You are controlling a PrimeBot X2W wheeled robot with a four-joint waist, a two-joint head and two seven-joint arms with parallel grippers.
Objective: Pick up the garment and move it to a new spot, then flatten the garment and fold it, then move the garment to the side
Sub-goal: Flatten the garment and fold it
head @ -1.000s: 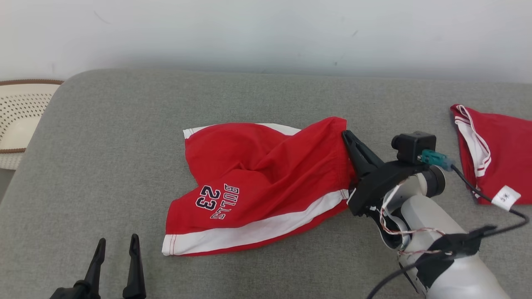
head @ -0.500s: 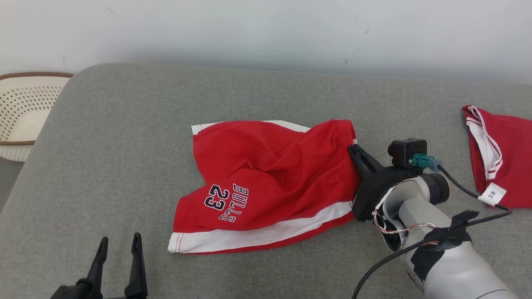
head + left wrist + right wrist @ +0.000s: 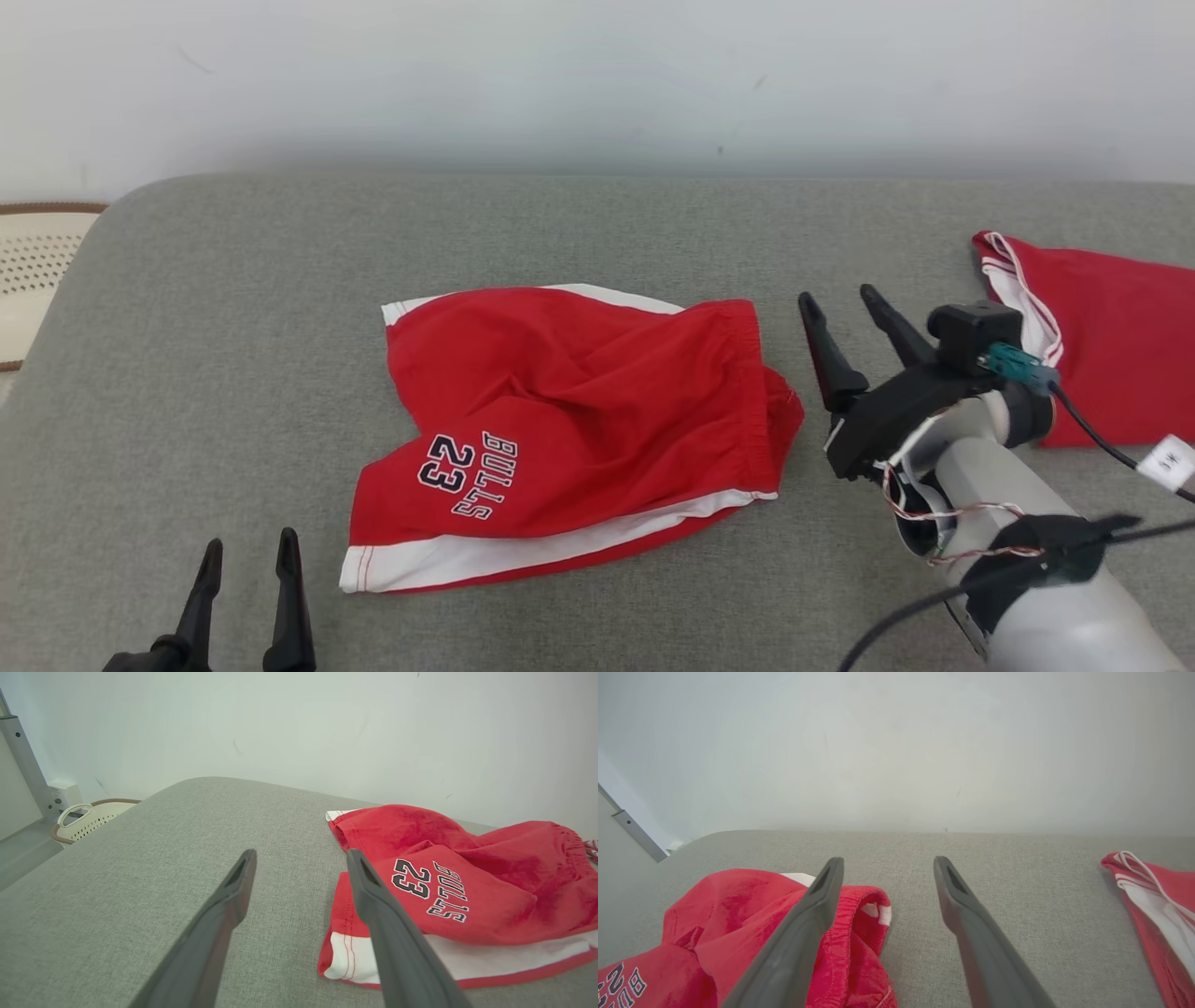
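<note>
Two garments lie on the grey fabric-covered padded surface (image 3: 233, 327). The task item, a pair of red shorts with white hem bands and a dark "BULLS 23" print (image 3: 560, 429), lies crumpled near the centre of the surface. Its elastic waistband is toward the right edge and its leg openings are toward the left edge. The second item, a red garment with white striped trim (image 3: 1111, 355), lies at the right edge, well apart from the shorts. A cream perforated basket with a brown rim (image 3: 37, 271) stands beyond the left edge, off the surface. A plain white wall (image 3: 597, 75) runs behind the far edge.

The right gripper (image 3: 837, 299) sits between the two garments, just beside the shorts' waistband and over bare grey fabric. Its jaws are spread wide and hold nothing. The fingers point toward the far edge. Its pale forearm (image 3: 1027, 523) enters from the near right corner, with a black cable (image 3: 1092, 434) trailing from the wrist.

The left gripper (image 3: 250, 543) is at the near edge, left of the shorts' white hem and apart from it. Its jaws are spread and empty, and the fingers point toward the far edge.
</note>
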